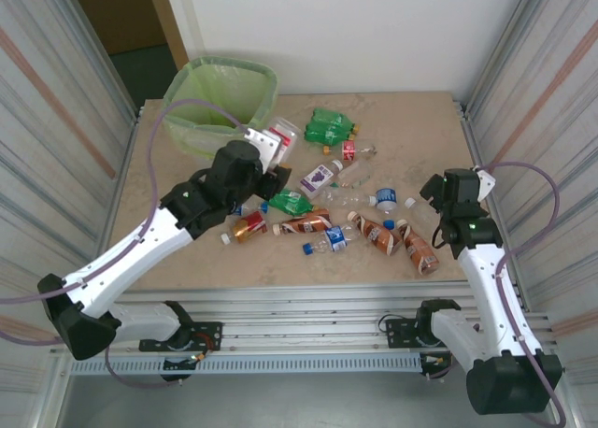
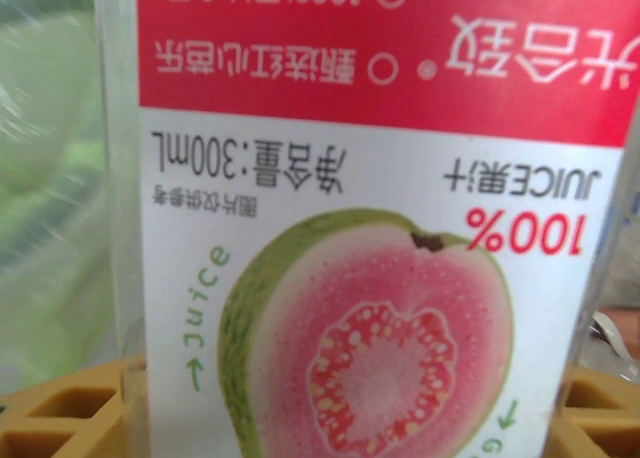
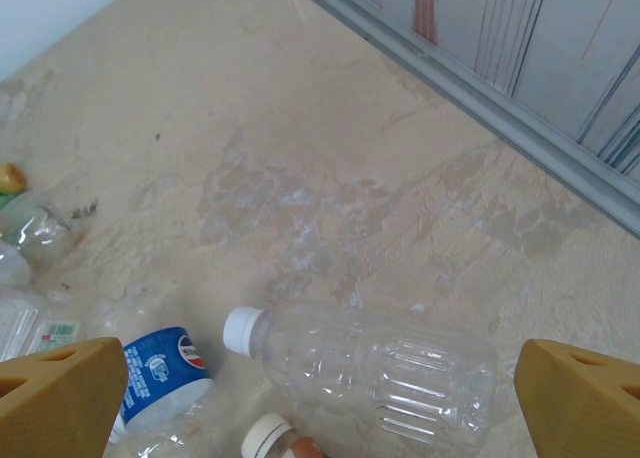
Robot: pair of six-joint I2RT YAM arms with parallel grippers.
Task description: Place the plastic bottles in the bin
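Observation:
My left gripper point(image 1: 273, 153) point(image 2: 330, 418) is shut on a clear bottle with a red and white guava juice label point(image 1: 283, 135) point(image 2: 370, 228). I hold the bottle off the table beside the near right corner of the bin point(image 1: 207, 93), whose green liner is a blur point(image 2: 45, 168) to the left in the left wrist view. Several more plastic bottles lie across the middle of the table, among them a green one point(image 1: 332, 126) and a purple-labelled one point(image 1: 320, 176). My right gripper point(image 1: 437, 191) point(image 3: 320, 398) is open above a clear white-capped bottle point(image 3: 385, 368) and touches nothing.
A blue-labelled bottle point(image 3: 160, 373) and a brown bottle's white cap point(image 3: 268, 436) lie left of the clear one. Brown-labelled bottles point(image 1: 420, 252) lie near the right arm. Metal rails point(image 3: 480, 88) wall the table's sides. Bare tabletop point(image 1: 420, 129) stretches to the far right.

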